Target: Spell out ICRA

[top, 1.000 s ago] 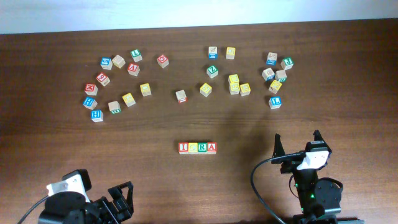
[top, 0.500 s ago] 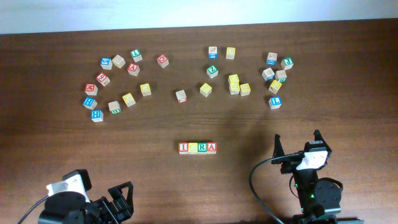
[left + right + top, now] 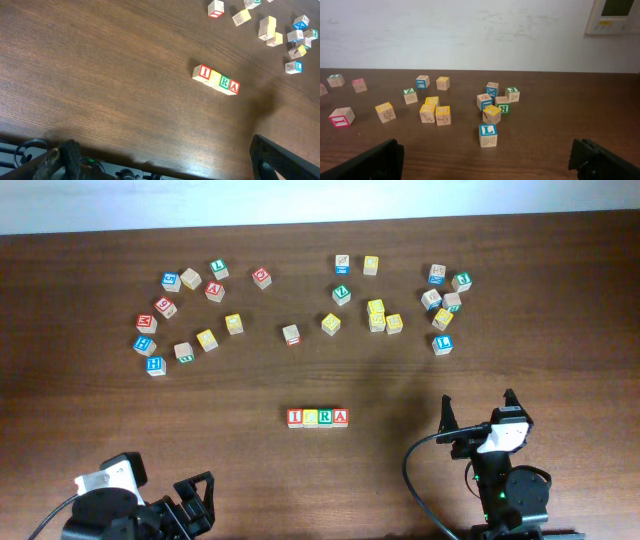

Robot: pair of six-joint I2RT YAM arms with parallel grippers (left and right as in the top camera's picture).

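Note:
Four letter blocks stand side by side in a row at the table's middle front: a red I, a yellow block, a green R and a red A. The row also shows in the left wrist view. My left gripper is open and empty at the front left edge, well away from the row. My right gripper is open and empty at the front right, to the right of the row. In the right wrist view its fingers frame a blue L block that stands farther back.
Loose letter blocks lie scattered across the back of the table: a group at the left, some in the middle and a cluster at the right. A white wall runs behind the table's far edge.

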